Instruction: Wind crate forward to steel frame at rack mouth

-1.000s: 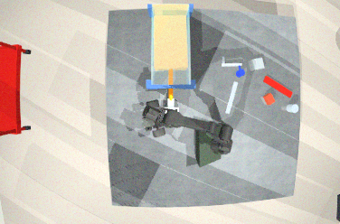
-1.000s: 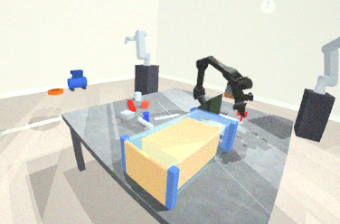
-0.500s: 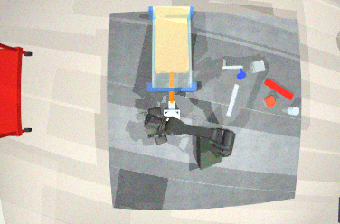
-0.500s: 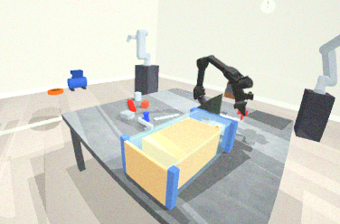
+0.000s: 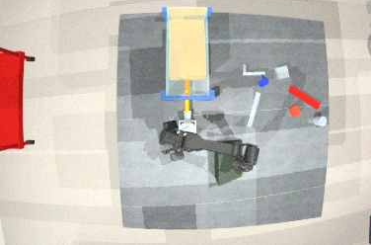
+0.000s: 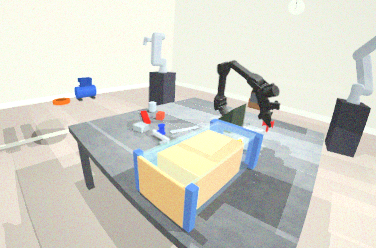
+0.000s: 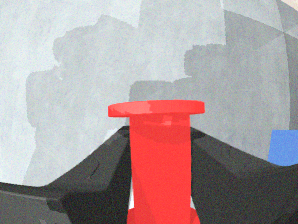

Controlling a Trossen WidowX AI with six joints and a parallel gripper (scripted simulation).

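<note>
The tan crate sits in the clear-panelled cubby and looks flat. A gap shows between its front and the blue frame at the mouth. An orange strap runs from the crate under the frame to the white winch. My gripper is shut on the red grip of the handle, beside the winch on the side away from the loose tools. The arm covers part of the winch in the top view; the handle's key and the winch hole cannot be made out.
A dark green panel stands near the arm's base. Away to the right in the top view lie a white L-shaped tool, a blue piece, a white block, a white bar, a red bar and a red cube.
</note>
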